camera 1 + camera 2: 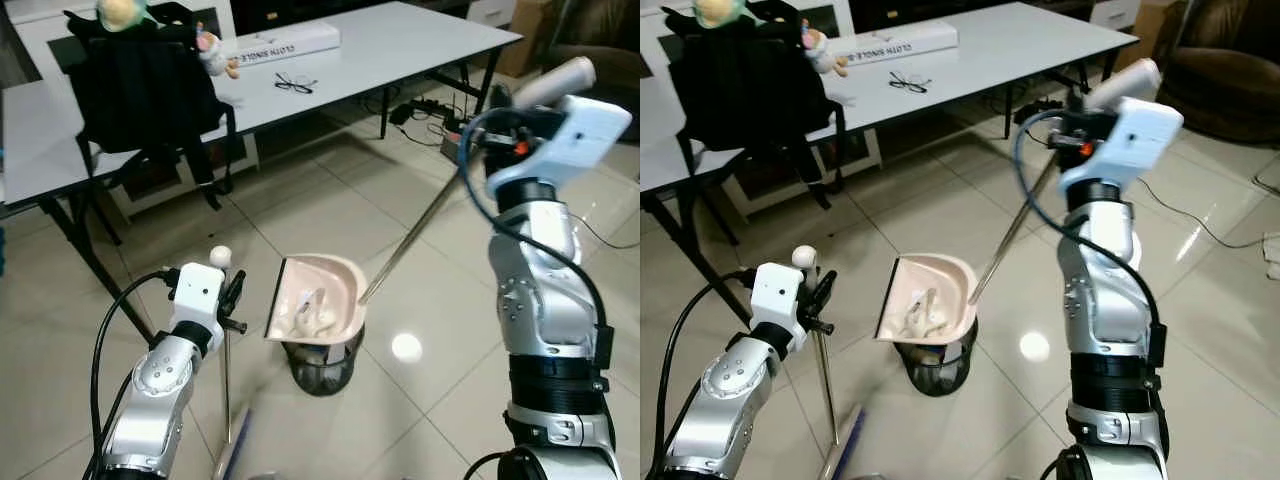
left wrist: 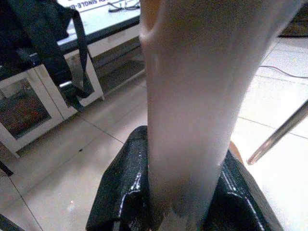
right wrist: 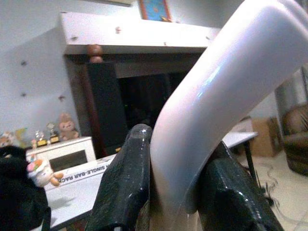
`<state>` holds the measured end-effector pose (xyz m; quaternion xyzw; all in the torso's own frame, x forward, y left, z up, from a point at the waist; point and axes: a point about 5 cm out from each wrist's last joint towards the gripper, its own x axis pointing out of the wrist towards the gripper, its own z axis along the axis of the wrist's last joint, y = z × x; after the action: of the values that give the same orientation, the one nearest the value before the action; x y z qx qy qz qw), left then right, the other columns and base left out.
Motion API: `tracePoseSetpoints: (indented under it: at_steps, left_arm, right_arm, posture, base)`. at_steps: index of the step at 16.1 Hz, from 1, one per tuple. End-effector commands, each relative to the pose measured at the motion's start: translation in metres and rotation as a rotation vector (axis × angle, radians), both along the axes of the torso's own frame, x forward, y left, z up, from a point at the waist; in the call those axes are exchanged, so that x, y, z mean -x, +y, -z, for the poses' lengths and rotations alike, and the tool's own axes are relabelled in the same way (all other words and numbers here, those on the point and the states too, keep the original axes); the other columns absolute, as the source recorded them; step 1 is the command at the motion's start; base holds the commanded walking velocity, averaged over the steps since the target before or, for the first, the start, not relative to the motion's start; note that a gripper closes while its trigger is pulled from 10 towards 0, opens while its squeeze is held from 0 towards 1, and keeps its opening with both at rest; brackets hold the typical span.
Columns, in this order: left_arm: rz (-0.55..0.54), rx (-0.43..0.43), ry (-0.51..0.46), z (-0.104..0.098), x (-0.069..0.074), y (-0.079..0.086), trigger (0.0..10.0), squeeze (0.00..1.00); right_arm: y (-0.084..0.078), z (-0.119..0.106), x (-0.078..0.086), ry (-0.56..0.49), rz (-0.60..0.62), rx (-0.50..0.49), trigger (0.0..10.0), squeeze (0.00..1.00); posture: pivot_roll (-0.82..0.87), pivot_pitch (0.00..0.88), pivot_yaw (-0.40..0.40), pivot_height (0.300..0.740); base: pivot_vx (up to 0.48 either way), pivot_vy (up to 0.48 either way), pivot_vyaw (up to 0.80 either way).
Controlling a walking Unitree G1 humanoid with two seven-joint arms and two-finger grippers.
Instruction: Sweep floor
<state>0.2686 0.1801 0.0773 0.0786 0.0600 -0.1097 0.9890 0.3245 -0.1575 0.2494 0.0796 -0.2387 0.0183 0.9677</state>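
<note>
Left gripper (image 1: 232, 300) low at near left, fingers (image 2: 120, 192) clamped on pale broom handle (image 2: 192, 96); thin metal broom shaft (image 1: 225, 385) dropping straight down to the tiled floor (image 1: 400, 200), blue bristle end (image 1: 237, 445) blurred at the bottom edge. Just beside it, toward the middle, pink dustpan (image 1: 318, 298) tipped over a black mesh wastebasket (image 1: 320, 365), pale crumpled litter (image 1: 312, 318) inside the pan, pan touching or just over the basket rim, cannot tell which. Long metal dustpan pole (image 1: 410, 240) slanting up and right to the raised right arm. Right gripper (image 3: 183, 192) high at right, black fingers (image 3: 127, 183) closed round the pole's curved white grip (image 3: 216, 96). Farther off, white desk (image 1: 420, 45) across the room: black backpack (image 1: 140, 85) at its left edge with small plush toys (image 1: 215, 55) on it, glasses (image 1: 294, 83) near the middle, long white box (image 1: 280, 44) just behind them. Cables (image 1: 425, 110) on the floor under the desk's right end. Brown armchair (image 1: 1225, 75) at far right.
</note>
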Motion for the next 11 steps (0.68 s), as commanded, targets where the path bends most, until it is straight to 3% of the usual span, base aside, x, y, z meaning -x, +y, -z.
tracePoseSetpoints:
  at_steps: [1,3,11]
  left_arm:
    - [0.002,-0.016,-0.009,-0.004,-0.001,0.002,10.0,0.00]
    - [0.004,-0.016,-0.006,-0.002,0.000,0.002,10.0,0.00]
    - [0.015,-0.016,0.001,-0.001,0.000,0.000,10.0,0.00]
  right_arm:
    - [0.005,-0.016,0.007,-0.102,-0.017,0.035,10.0,0.00]
    - [0.016,-0.018,0.010,-0.144,-0.045,0.156,10.0,0.00]
    - [0.056,-0.012,0.024,-0.261,-0.228,0.412,10.0,0.00]
  posture:
    - [0.00,0.027,0.067,0.740]
    - [0.00,0.027,0.067,0.740]
    - [0.00,0.021,0.064,0.740]
  base:
    - [0.000,0.000,0.00]
    - [0.000,0.000,0.00]
    - [0.000,0.000,0.00]
